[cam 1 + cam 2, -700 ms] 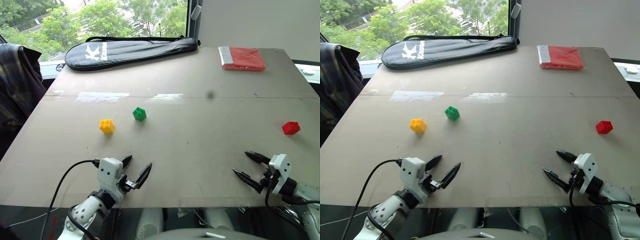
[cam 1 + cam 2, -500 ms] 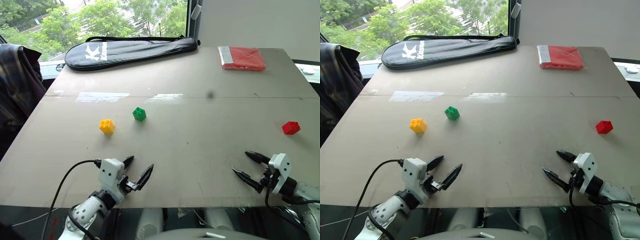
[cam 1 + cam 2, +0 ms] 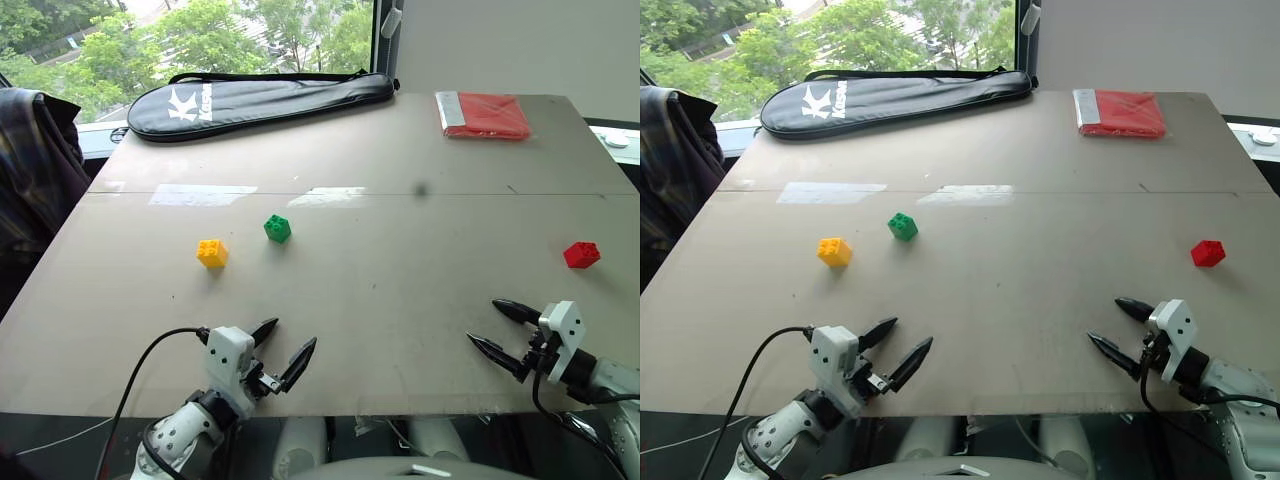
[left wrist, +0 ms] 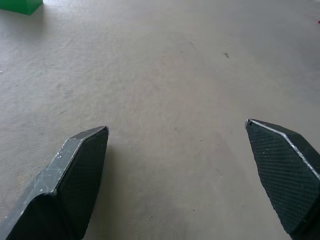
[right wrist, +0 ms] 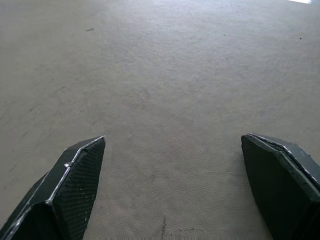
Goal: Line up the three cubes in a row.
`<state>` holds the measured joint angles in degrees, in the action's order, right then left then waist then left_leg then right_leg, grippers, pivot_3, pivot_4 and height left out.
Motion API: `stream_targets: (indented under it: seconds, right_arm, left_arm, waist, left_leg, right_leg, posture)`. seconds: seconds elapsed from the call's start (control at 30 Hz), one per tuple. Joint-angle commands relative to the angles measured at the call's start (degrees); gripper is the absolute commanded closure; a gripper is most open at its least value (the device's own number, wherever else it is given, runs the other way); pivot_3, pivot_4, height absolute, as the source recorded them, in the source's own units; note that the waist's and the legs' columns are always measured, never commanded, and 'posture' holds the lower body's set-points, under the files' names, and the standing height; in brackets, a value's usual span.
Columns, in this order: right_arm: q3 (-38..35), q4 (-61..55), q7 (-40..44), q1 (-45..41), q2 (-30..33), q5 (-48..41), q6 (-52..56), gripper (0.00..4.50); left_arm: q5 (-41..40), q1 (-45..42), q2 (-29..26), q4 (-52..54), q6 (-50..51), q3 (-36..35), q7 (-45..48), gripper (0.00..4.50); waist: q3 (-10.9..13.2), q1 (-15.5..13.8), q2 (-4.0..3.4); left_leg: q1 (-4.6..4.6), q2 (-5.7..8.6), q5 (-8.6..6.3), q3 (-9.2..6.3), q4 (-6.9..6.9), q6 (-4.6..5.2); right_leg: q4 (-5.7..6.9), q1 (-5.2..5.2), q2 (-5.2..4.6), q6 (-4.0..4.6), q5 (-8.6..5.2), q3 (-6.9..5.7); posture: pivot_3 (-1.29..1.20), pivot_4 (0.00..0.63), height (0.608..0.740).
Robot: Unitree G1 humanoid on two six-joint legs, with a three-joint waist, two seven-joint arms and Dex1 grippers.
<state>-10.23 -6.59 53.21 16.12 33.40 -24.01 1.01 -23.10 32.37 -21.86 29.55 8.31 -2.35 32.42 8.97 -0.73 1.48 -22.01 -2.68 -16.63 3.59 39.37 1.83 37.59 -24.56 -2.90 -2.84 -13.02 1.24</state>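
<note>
Grey table (image 3: 400, 280) under a window, trees outside. Black racket bag (image 3: 262, 100) along the far edge, flat red packet (image 3: 484, 115) at the far right corner, dark plaid cloth (image 3: 35, 165) off the left side. Yellow brick (image 3: 212, 253) left of centre, green brick (image 3: 277, 228) just beyond and to its right, near but apart. Red brick (image 3: 581, 255) well apart, close to the right edge. Left gripper (image 3: 288, 347) low over the near edge, fingers spread wide, holding nothing. Right gripper (image 3: 494, 326) near the right front corner, likewise spread wide and empty, short of the red brick.
</note>
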Motion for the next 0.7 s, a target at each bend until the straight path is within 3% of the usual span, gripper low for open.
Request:
stream_targets:
  seconds: [0.03,0.17,0.37,0.5,0.7]
  right_arm:
    - [-2.2,-1.7,-1.6,0.0,-0.8,-0.7,-0.8,0.0]
    - [-6.6,-3.3,-7.5,-0.6,-2.4,-2.4,0.8,0.0]
    - [-14.9,-3.9,-12.7,-0.1,-2.8,-4.1,1.2,0.0]
    - [-18.2,0.3,-24.8,-4.0,-3.7,0.1,5.1,0.0]
    - [-19.0,6.8,-30.2,-10.7,-2.0,1.7,9.6,0.0]
  left_arm:
    - [0.3,1.4,-0.3,-1.9,-1.9,-0.8,1.5,0.02]
    - [-0.5,-0.8,-2.7,-0.3,-1.4,0.1,4.4,0.02]
    - [-5.1,-7.6,-11.8,5.1,5.3,2.0,12.6,0.02]
    - [-10.8,-18.2,-16.9,8.0,12.7,0.9,14.2,0.02]
    - [-18.7,-32.6,-19.4,11.6,23.0,0.8,11.6,0.02]
  waist:
    - [0.0,0.0,0.0]
    - [0.0,0.0,-0.08]
    - [0.1,0.0,-0.16]
    - [0.1,0.0,-0.22]
    - [0.1,0.4,-0.28]
  left_leg:
    - [0.0,0.0,0.0,0.0,0.0,0.0]
    - [-0.01,-0.01,0.0,-0.02,-0.01,0.0]
    - [-0.21,0.03,0.0,-0.04,0.0,0.0]
    - [-0.25,0.04,0.01,-0.01,0.02,0.01]
    - [-0.2,0.09,0.03,0.0,-0.02,0.01]
  right_leg:
    - [0.0,0.0,0.0,0.0,0.0,0.0]
    - [0.01,-0.02,0.02,0.0,0.0,-0.01]
    - [0.0,-0.18,0.01,0.0,0.0,-0.02]
    - [0.04,-0.19,0.06,0.02,0.01,-0.08]
    - [0.12,-0.17,0.09,0.22,0.14,0.05]
  posture:
    - [0.0,0.15,0.708]
    - [0.0,0.15,0.708]
    - [0.0,0.15,0.708]
    - [0.0,0.15,0.708]
    - [0.0,0.15,0.708]
